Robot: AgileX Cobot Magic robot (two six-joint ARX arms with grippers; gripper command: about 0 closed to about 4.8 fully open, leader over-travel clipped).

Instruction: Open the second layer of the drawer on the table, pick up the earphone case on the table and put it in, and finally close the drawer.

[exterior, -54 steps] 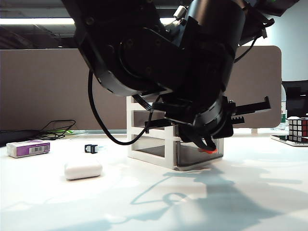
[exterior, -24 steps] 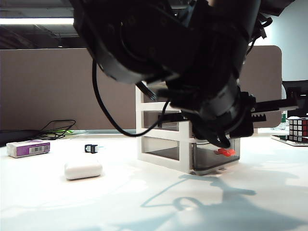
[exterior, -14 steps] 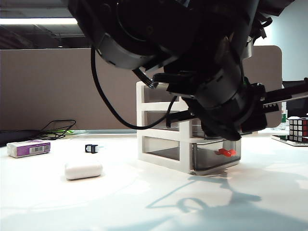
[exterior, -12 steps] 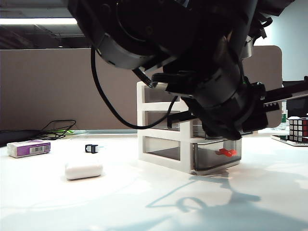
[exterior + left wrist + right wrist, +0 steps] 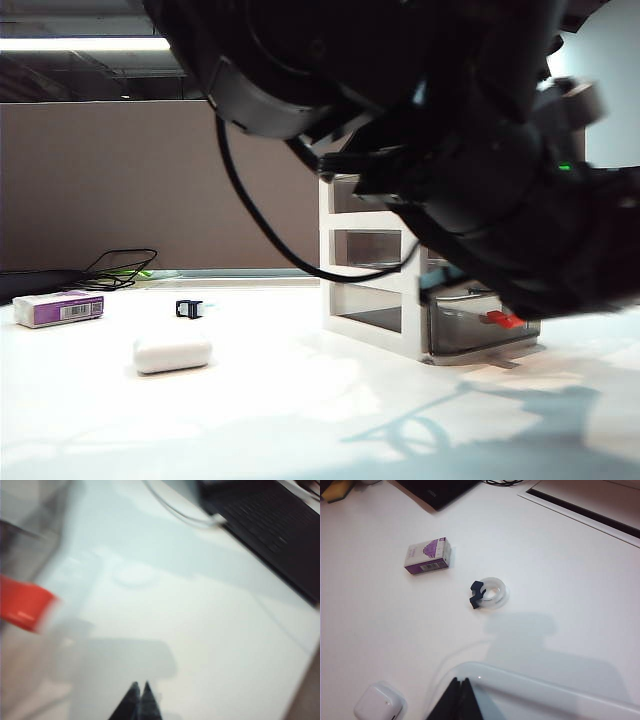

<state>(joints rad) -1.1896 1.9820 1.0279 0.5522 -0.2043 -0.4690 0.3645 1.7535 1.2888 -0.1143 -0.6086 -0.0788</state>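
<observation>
White counter (image 5: pixel 300 420): left fingers (image 5: pixel 140 700) pinched empty beside red handle (image 5: pixel 22 604); right fingers (image 5: pixel 460 697) clenched, idle. You re-aim at drawer (image 5: pixel 400 270) tier 2, hook squarely.

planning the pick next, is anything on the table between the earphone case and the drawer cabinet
Nothing visible: bare table lies between the earphone case and the drawer cabinet. The black-and-white clip sits behind that line. Left gripper and right gripper are shut.

Bulky black arm (image 5: pixel 420 150), looping black cable (image 5: pixel 255 215)
</observation>
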